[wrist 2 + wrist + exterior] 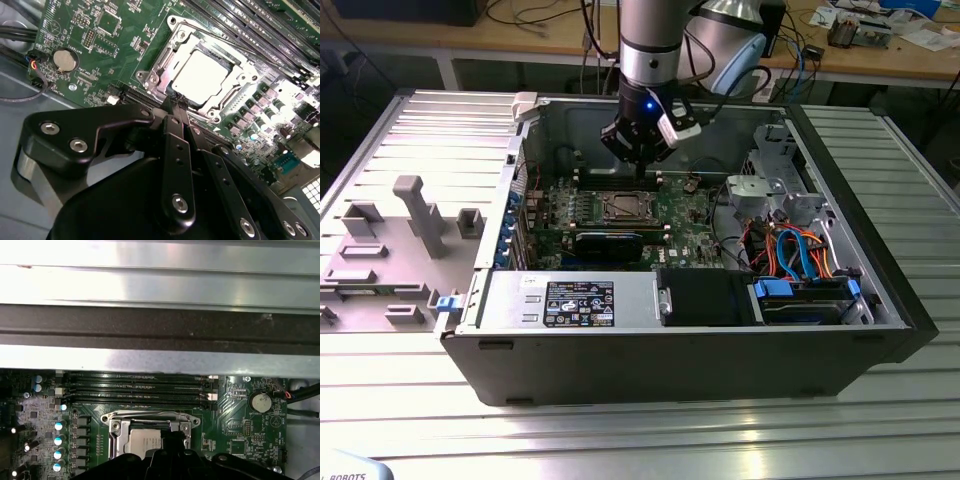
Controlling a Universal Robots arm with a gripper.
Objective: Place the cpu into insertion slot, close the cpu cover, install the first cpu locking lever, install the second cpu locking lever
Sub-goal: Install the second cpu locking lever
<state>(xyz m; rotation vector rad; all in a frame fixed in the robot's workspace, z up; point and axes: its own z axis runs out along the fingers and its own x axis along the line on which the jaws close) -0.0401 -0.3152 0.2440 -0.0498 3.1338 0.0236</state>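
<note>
The cpu [205,75] lies flat in the insertion slot [620,207] on the green motherboard [685,215], its pale metal top showing. The silvery cpu cover [161,64] lies down around it, framing the chip through its window. My gripper [176,101] hangs just over the slot's far edge, its two black fingers pressed together with nothing seen between them. In the exterior view the gripper [640,172] points down into the open computer case, just behind the slot. In the first wrist view the slot [147,437] sits just beyond the dark fingers [172,440].
Long memory slots [135,387] run beside the socket. A coin battery [66,60] sits on the board. A black graphics card [610,243], the power supply [570,300], drive cables [795,250] and the case's metal wall [150,285] hem in the space. A grey fixture [390,240] lies outside.
</note>
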